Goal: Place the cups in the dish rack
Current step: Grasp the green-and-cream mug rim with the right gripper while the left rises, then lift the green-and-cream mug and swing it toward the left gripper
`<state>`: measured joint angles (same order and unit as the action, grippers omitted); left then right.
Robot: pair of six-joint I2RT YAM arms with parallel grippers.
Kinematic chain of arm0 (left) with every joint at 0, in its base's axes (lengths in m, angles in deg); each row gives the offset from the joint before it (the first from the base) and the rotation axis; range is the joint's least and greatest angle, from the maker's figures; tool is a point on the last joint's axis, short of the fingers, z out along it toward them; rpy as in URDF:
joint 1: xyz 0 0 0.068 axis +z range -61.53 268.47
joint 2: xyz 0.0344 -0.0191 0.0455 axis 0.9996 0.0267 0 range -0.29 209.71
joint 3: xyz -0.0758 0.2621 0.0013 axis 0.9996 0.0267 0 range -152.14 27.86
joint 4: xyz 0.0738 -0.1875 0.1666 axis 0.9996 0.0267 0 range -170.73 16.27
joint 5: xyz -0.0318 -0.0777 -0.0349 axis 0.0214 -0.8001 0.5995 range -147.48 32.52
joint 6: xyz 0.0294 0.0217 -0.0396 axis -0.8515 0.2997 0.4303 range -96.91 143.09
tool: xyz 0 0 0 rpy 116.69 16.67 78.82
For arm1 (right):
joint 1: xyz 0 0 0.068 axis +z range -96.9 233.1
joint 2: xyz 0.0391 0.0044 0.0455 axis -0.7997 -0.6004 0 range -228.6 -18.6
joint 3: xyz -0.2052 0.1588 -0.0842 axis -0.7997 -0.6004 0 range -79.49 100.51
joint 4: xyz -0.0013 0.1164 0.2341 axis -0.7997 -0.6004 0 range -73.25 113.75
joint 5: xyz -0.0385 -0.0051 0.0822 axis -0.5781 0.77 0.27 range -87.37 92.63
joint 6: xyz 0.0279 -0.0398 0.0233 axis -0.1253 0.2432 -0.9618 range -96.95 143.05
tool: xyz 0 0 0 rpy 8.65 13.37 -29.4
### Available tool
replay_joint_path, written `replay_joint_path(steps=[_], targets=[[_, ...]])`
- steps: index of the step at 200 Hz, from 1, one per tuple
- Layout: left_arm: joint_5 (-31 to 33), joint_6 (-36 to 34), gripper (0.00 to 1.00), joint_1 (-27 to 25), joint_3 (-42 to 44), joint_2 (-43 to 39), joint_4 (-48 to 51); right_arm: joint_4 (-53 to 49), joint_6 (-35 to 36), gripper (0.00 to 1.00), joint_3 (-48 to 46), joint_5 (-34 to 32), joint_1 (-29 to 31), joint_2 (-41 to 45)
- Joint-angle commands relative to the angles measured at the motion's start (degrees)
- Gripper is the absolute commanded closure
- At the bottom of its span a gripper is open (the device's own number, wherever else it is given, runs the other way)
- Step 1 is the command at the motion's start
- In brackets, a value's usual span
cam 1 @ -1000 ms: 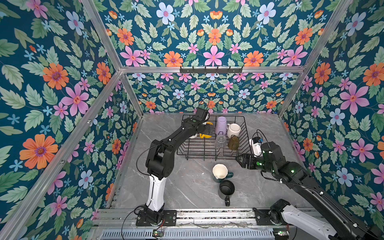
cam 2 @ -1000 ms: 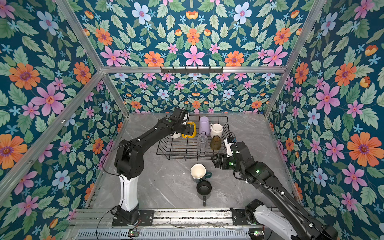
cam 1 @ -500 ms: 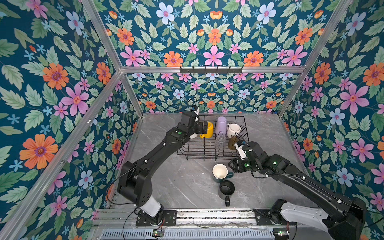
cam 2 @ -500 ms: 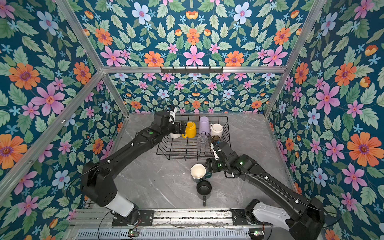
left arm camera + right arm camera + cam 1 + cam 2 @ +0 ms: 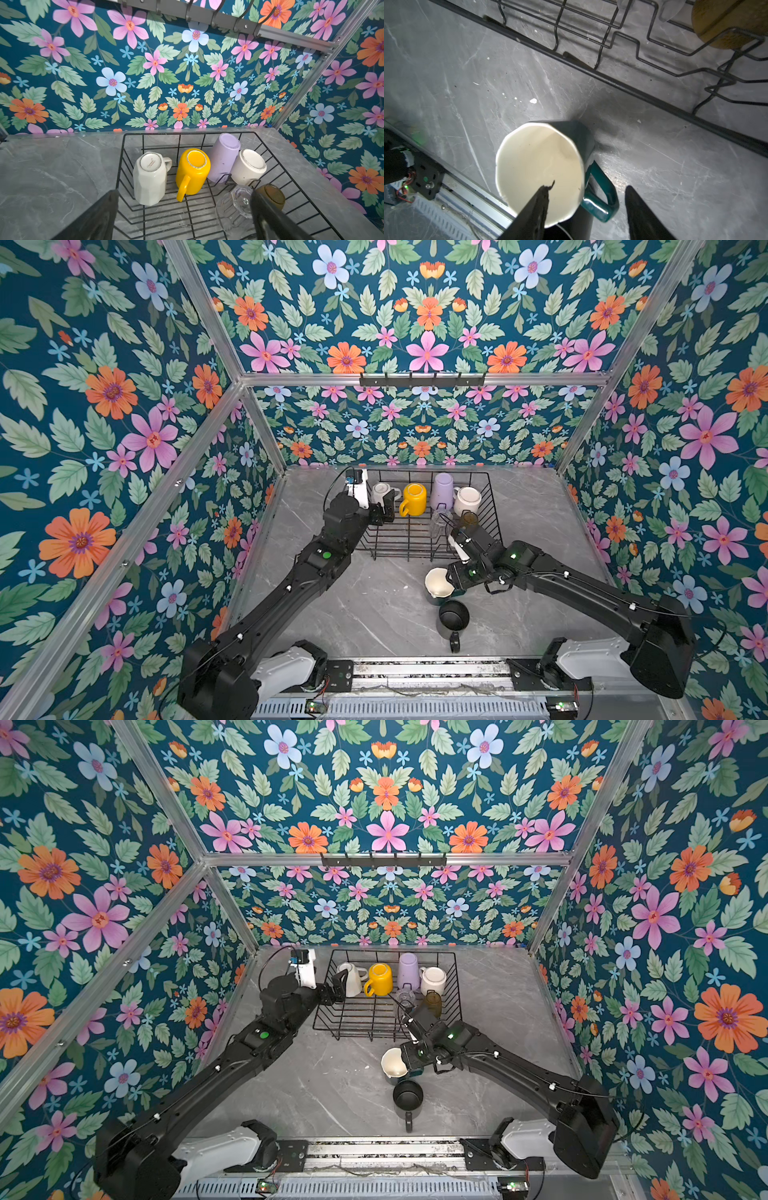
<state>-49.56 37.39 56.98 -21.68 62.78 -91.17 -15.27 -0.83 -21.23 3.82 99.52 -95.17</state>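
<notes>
Half-open right gripper [image 5: 589, 185] straddles one wall of the dark green ceramic mug [image 5: 539, 162], unclamped. A black mug [image 5: 454, 616] crowds just beside. Left gripper [image 5: 182, 193] gapes empty, the black wire rack [image 5: 187, 133] just ahead.

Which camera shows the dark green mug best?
The right wrist view: the dark green mug is close up, cream inside and handle clear. In both top views the mug is small and partly hidden. The left wrist view misses it.

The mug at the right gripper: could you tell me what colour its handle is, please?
Its handle is dark teal-green, clearest in the right wrist view.
</notes>
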Motion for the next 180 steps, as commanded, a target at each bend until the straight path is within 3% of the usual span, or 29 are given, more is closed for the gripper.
replay_joint_path(steps=[1,98,180], targets=[[3.41,0.91,0.00,0.11,2.71,-3.14,-3.80,1.09,0.24,0.45,0.20,-1.19,0.34,-1.67],[7.04,1.87,0.00,0.10,7.86,-10.73,-2.49,3.62,1.63,0.67,1.83,-1.44,0.82,-9.46],[7.88,2.31,0.00,0.11,8.94,-11.82,-2.80,2.38,2.96,1.00,4.40,-0.84,1.35,-11.89]])
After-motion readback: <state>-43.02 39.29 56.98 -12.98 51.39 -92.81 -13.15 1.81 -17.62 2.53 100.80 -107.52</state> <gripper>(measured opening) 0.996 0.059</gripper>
